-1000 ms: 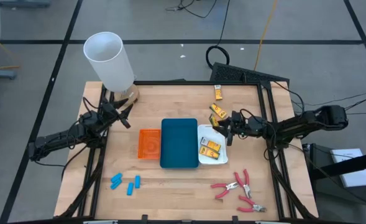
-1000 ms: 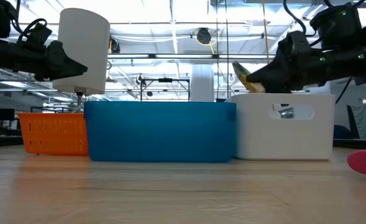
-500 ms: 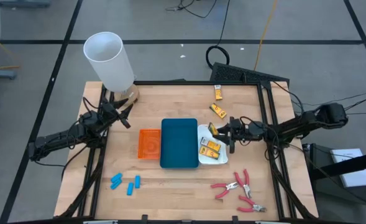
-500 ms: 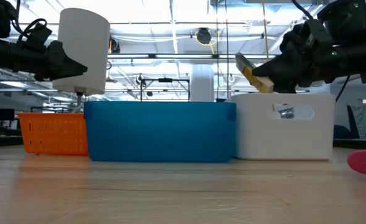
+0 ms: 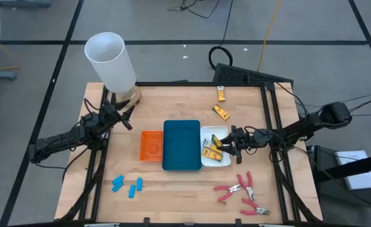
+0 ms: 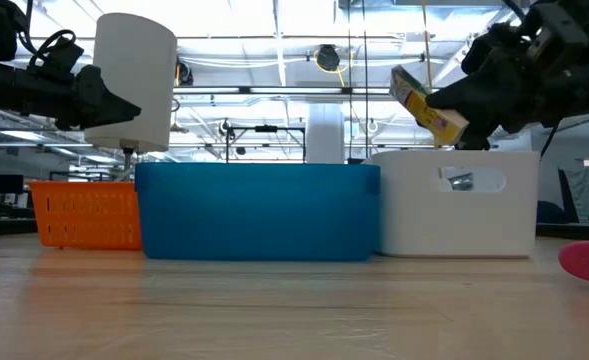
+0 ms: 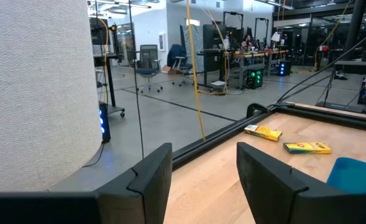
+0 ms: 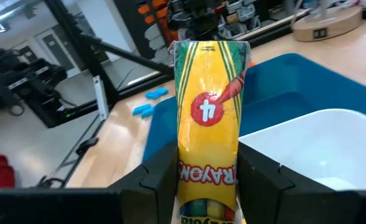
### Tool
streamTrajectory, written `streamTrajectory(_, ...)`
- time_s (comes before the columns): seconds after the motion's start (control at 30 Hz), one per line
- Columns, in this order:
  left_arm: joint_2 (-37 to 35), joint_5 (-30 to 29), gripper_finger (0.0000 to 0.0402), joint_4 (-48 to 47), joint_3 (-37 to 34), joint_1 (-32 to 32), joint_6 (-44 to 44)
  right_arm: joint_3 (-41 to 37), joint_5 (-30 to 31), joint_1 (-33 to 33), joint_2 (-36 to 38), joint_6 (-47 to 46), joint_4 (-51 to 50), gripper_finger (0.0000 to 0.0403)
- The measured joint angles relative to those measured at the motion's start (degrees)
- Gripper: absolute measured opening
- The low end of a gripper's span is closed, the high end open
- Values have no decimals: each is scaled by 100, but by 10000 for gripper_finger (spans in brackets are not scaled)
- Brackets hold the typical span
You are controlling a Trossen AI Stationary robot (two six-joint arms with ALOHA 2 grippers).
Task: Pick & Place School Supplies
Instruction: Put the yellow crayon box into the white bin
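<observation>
My right gripper (image 5: 228,144) (image 6: 464,105) (image 8: 207,167) is shut on a yellow-orange crayon packet (image 5: 218,141) (image 6: 428,104) (image 8: 208,118), held in the air over the white tray (image 5: 225,161) (image 6: 462,212). Two more packets (image 5: 211,150) lie flat in that tray. Two others (image 5: 221,112) (image 5: 221,93) lie flat on the far part of the table. Pink-handled pliers (image 5: 235,188) (image 5: 254,205) lie near the right near corner, light-blue pieces (image 5: 127,185) near the left. My left gripper (image 5: 126,117) (image 7: 204,171) hovers open beside the white cylinder (image 5: 113,62). My right gripper pinches the packet's rear end (image 8: 207,180) between its two fingers (image 8: 161,173). It comes roughly level from the table's right, and the packet runs along the fingers and juts out past them. The packet is lifted clear above the white tray, its free end (image 6: 406,82) tilted upward.
A blue tray (image 5: 181,145) and a smaller orange tray (image 5: 151,145) sit side by side left of the white tray, mid-table. The tall cylinder stands at the far left corner. Bare wood lies between the trays and the near edge.
My right gripper has carried the packet toward the table's near edge, from beside the loose packets to over the white tray. In the low view the packet has risen a little and tipped steeper. My left arm has kept still.
</observation>
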State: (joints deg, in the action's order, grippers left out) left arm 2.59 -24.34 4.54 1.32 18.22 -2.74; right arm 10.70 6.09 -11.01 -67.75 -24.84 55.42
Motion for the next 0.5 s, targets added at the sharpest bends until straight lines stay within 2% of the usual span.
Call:
streamTrajectory(0.17, 0, 0, 182, 0, -2, 1, 0, 1, 424, -229, 2, -246, -2, 130)
streamTrajectory(0.3, 0, 0, 182, 0, -2, 2, 0, 103, 459, -247, 2, -393, -192, 130)
streamTrajectory(0.4, 1, 0, 182, 0, -1, 1, 0, 421, 458, -247, 4, -398, -858, 130)
streamTrajectory(0.5, 1, 0, 182, 0, 0, 1, 0, 916, 454, -247, 4, -393, -1928, 130)
